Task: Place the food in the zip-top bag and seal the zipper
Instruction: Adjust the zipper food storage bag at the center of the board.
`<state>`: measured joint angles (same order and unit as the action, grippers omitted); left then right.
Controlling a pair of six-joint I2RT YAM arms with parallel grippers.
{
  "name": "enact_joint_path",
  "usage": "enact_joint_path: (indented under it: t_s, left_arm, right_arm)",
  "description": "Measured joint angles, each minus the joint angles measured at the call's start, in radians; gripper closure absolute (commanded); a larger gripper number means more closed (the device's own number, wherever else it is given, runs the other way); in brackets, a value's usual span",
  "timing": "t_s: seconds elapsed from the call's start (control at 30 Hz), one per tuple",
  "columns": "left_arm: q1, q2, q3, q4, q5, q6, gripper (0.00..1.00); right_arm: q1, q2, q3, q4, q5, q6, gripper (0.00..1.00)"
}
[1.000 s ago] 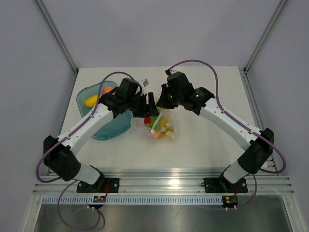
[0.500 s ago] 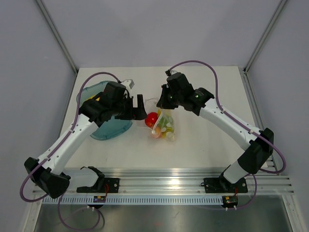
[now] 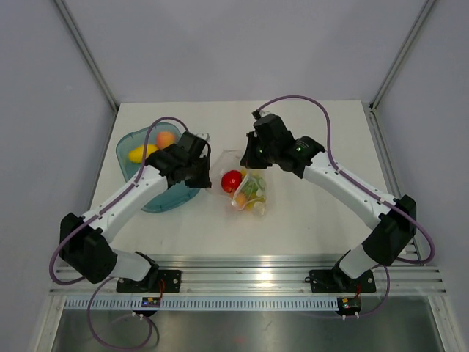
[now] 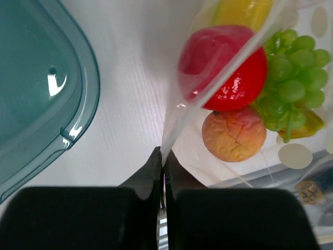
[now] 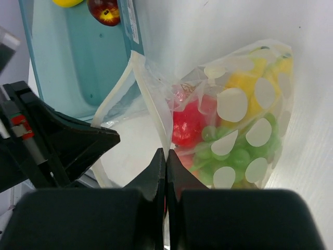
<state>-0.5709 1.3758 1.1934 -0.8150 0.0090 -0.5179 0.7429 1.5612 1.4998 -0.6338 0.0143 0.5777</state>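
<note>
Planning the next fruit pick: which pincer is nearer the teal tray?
Left. The left pincer pinches the edge of the zip-top bag just beside the teal tray; the right pincer grips the bag's other side, farther from the tray.

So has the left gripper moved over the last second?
Yes. The left gripper has pulled back toward the teal translucent plastic tray, and is now pinching the edge of the clear zip-top bag.
</note>
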Motion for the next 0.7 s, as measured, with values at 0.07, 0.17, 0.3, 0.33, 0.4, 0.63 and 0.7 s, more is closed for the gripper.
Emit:
enact_joint_path:
  t_s: [0.07, 0.17, 0.3, 0.33, 0.4, 0.63, 0.7]
  left_arm:
    - [0.0, 0.0, 0.031, 0.001, 0.019, 0.002, 1.0]
    - [0.002, 0.0, 0.103, 0.0, 0.024, 0.003, 1.0]
    - [0.032, -0.005, 0.178, 0.004, 0.027, 0.013, 1.0]
    - [0.039, -0.008, 0.181, 0.006, 0.028, 0.016, 1.0]
    - [0.051, -0.011, 0.179, 0.01, 0.034, 0.019, 1.0]
    - [0.05, 0.076, 0.126, 0.045, 0.117, 0.029, 1.0]
    - [0.05, 0.11, 0.124, 0.036, 0.137, 0.039, 1.0]
  right_arm:
    - [0.0, 0.0, 0.009, -0.016, 0.02, -0.011, 1.0]
    - [0.0, -0.005, 0.052, -0.053, 0.077, -0.034, 1.0]
    - [0.001, -0.055, 0.072, -0.062, 0.164, -0.063, 0.99]
    - [0.001, -0.069, 0.072, -0.063, 0.177, -0.066, 0.99]
    - [0.001, -0.101, 0.069, -0.063, 0.199, -0.071, 1.0]
    - [0.001, -0.079, -0.05, -0.04, 0.214, -0.063, 1.0]
    - [0.001, -0.049, -0.074, -0.055, 0.213, -0.06, 1.0]
